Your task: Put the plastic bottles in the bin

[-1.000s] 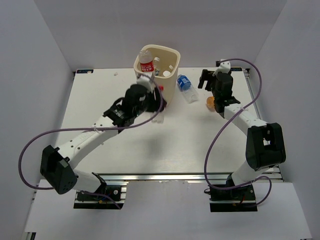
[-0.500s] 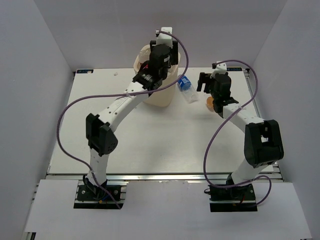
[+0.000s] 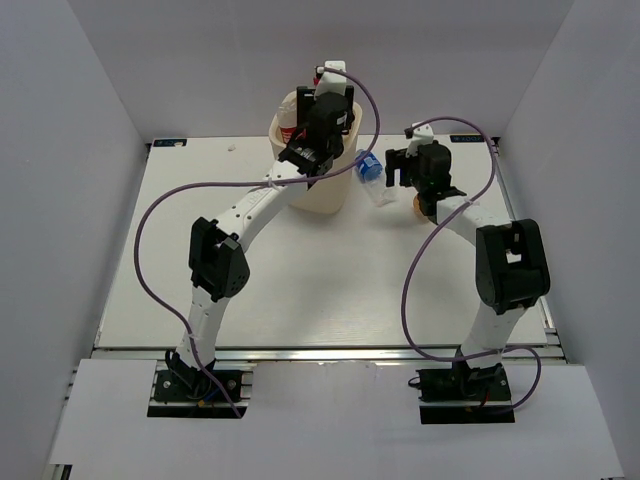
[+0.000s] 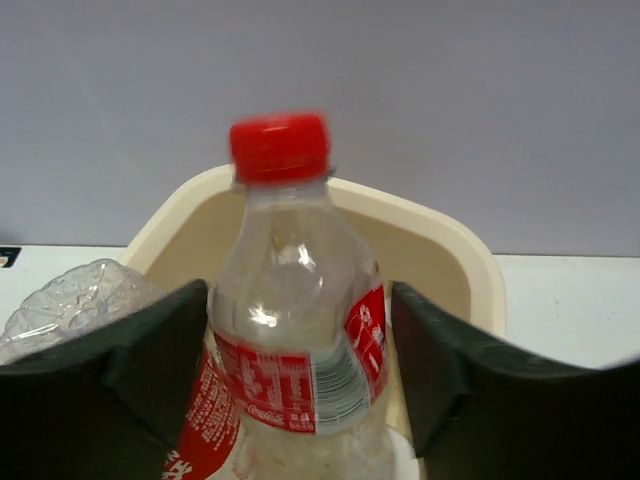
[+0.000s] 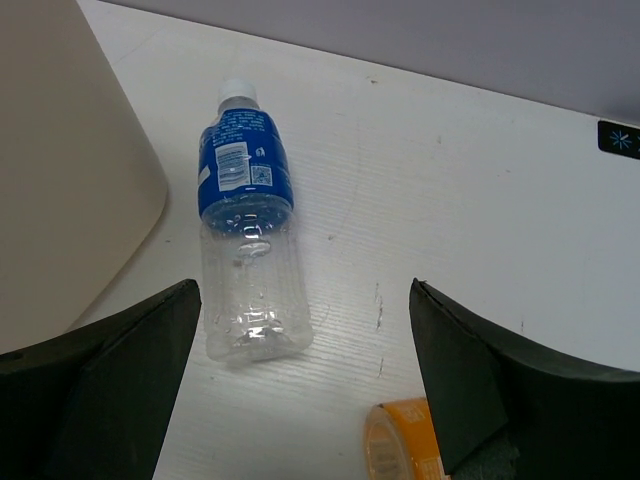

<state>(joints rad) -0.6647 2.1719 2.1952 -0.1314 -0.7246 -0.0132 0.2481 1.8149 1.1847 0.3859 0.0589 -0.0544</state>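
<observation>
The cream bin (image 3: 325,190) stands at the back middle of the table. My left gripper (image 3: 322,85) is over its rim (image 4: 470,260). A clear bottle with a red cap and label (image 4: 290,330) stands upright between its fingers; the left finger touches it and a thin gap shows at the right finger (image 4: 440,370), so the jaws are open. A red-labelled bottle (image 3: 290,130) leans in the bin. My right gripper (image 5: 305,295) is wide open just above a blue-labelled bottle (image 5: 245,250) lying right of the bin. An orange bottle (image 5: 405,445) lies near its right finger.
The bin's wall (image 5: 70,200) is close on the left of the right gripper (image 3: 392,170). White walls close the table in at the back and both sides. The blue-labelled bottle (image 3: 370,172) and the orange one (image 3: 421,206) lie between the bin and the right arm.
My left arm swung from in front of the bin up over its rim with the red-capped bottle, and its jaws have eased apart. My right gripper slid left towards the blue-labelled bottle.
</observation>
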